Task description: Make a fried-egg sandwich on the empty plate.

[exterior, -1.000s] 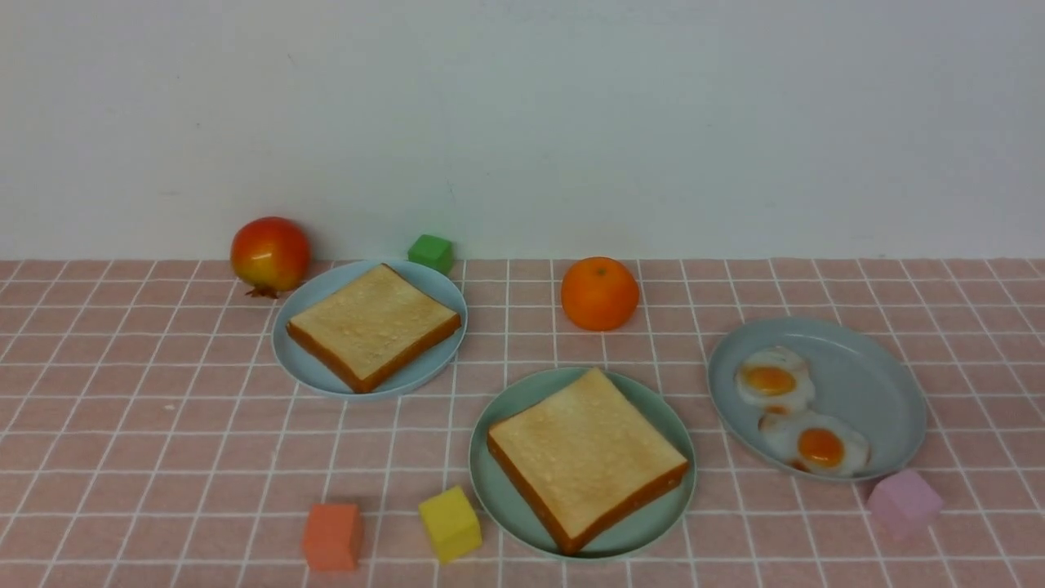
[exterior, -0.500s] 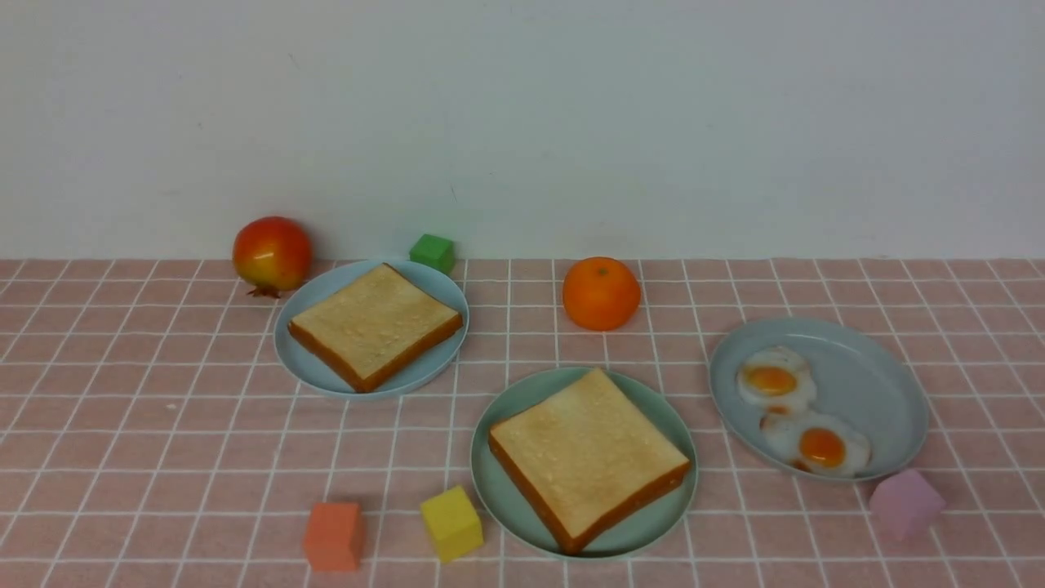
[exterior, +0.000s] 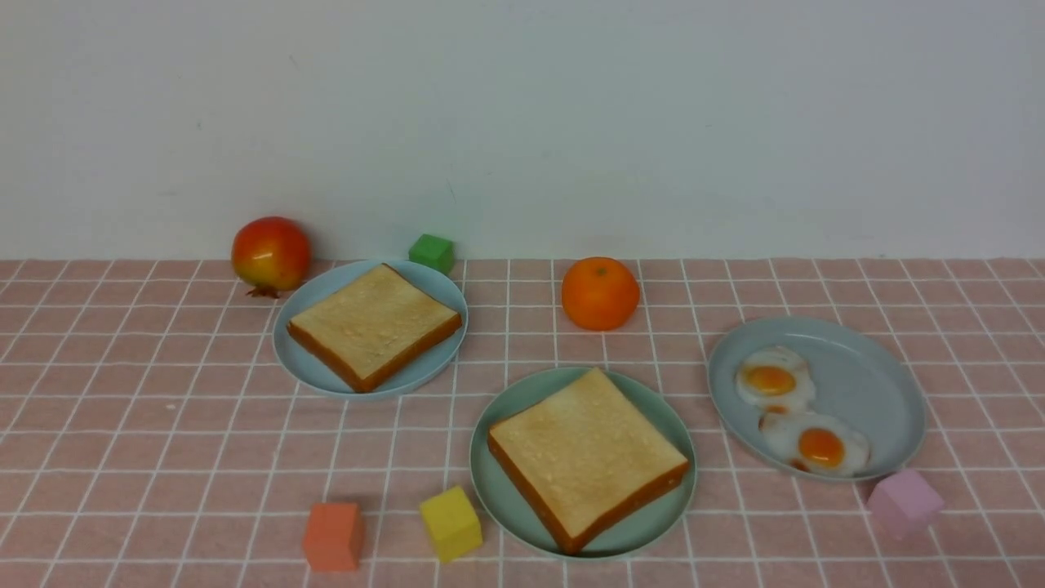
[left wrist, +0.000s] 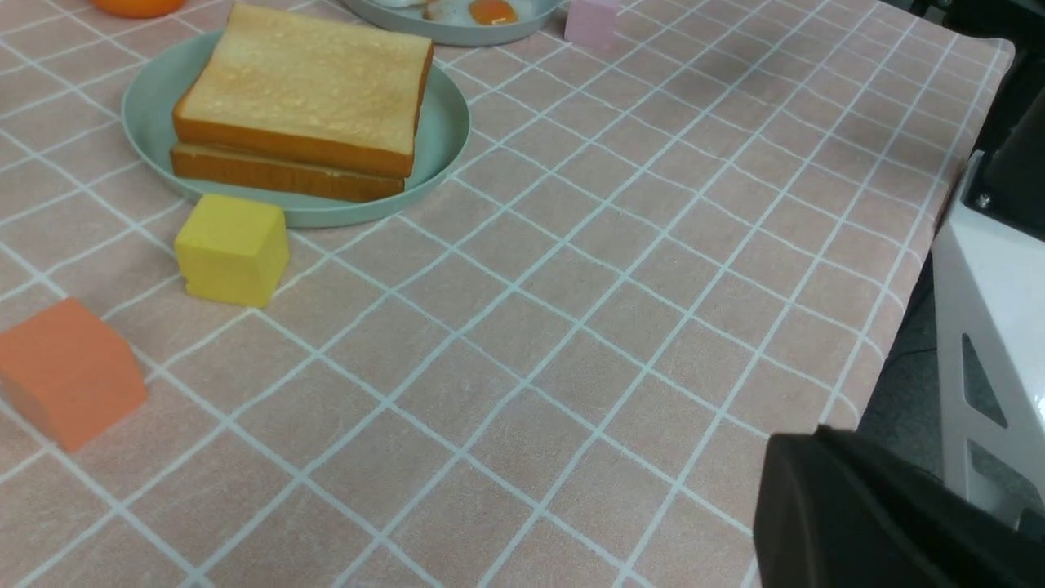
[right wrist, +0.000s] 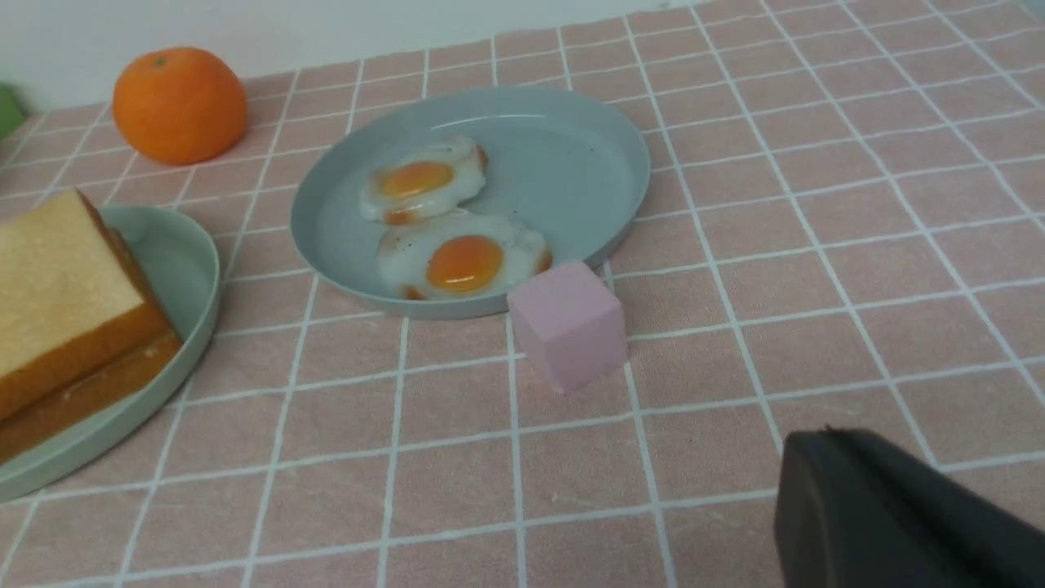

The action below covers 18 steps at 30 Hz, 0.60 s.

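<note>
Sandwich: two toast slices (exterior: 588, 456) stacked on the mint-green plate (exterior: 500, 492), front centre of the pink checked bench (exterior: 163, 425); no filling shows between the crusts from either wrist view.
Mint-green plate: just beside the yellow cube (exterior: 450, 523), which nearly touches its rim in the left wrist view.
Left pincer: only a dark corner (left wrist: 857, 523) shows low in its wrist view, near the bench's front edge and well apart from the plate; closed, holding nothing.
Right pincer: a dark corner (right wrist: 890, 514) in its wrist view, low over the cloth, near the pink cube (right wrist: 568, 323); closed, empty.
Arms: neither reaches into the front view.
Fried eggs: two (exterior: 771, 379) (exterior: 816, 445) lie in the blue-grey plate (exterior: 873, 384) on the right.
Spare toast: one slice (exterior: 374, 325) on the left blue-grey plate (exterior: 306, 367).
Round the edges: pomegranate (exterior: 270, 254), green cube (exterior: 431, 251), orange (exterior: 600, 293), orange cube (exterior: 332, 536).
</note>
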Each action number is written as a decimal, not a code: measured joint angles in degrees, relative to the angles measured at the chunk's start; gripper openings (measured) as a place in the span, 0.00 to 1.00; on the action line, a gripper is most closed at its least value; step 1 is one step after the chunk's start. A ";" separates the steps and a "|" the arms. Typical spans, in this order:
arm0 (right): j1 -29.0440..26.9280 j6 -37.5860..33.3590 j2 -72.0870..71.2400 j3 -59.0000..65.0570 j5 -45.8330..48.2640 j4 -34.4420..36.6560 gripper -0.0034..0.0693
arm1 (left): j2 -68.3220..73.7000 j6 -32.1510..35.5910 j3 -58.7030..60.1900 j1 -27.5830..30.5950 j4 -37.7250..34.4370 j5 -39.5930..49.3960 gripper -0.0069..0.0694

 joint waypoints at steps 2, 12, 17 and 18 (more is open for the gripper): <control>0.00 -0.73 0.00 0.00 0.00 0.16 0.04 | 0.00 0.00 0.00 0.00 0.00 0.00 0.11; 0.00 -1.90 0.00 0.00 0.00 0.88 0.04 | 0.00 0.00 0.00 0.00 0.00 0.28 0.11; 0.00 -9.04 0.00 -0.05 0.00 5.95 0.04 | 0.00 0.00 0.00 0.00 0.00 0.30 0.11; 0.00 -10.82 0.00 -0.05 0.00 7.24 0.04 | 0.00 0.00 0.00 0.00 0.00 0.34 0.11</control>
